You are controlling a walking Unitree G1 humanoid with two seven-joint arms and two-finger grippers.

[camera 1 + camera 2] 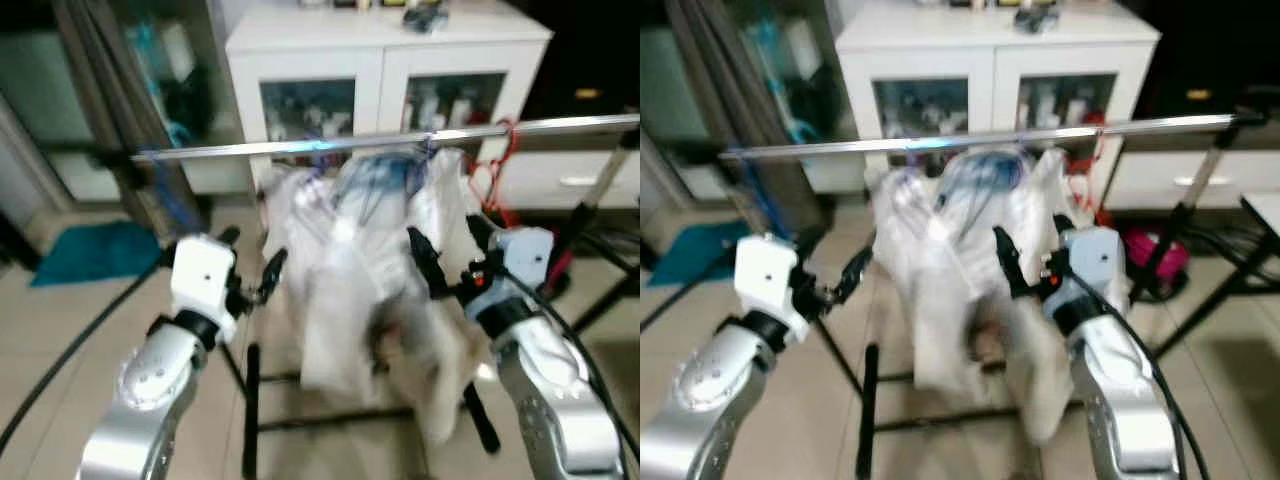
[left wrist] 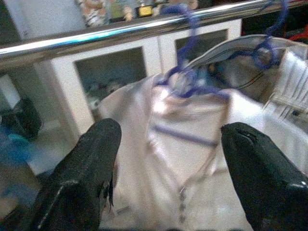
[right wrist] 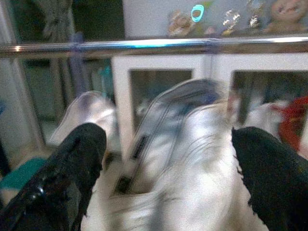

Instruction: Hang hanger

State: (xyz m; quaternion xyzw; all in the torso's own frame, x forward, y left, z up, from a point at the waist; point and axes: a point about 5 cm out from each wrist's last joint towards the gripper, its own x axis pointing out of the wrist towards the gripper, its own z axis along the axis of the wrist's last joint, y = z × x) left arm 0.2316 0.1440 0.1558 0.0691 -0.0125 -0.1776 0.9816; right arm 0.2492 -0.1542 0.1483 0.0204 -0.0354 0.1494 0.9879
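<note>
Shirts (image 1: 350, 270) are hanging bunched together from the metal rail (image 1: 400, 140), one on a blue hanger (image 2: 192, 72) whose hook is looping over the rail. Left gripper (image 1: 255, 270) and right gripper (image 1: 445, 255) are hovering on either side of the white fabric, fingers spread and holding nothing. Behind the rail a white cabinet (image 1: 385, 60) is standing, and a red hanger (image 1: 495, 170), blurred, seems to be dangling near the rail's right end.

Shiny metal rail (image 1: 380, 142); soft white cloth shirts (image 1: 360, 270); blue plastic hanger (image 2: 190, 72); glossy white cabinet (image 1: 385, 60); smooth tiled floor (image 1: 60, 330).
</note>
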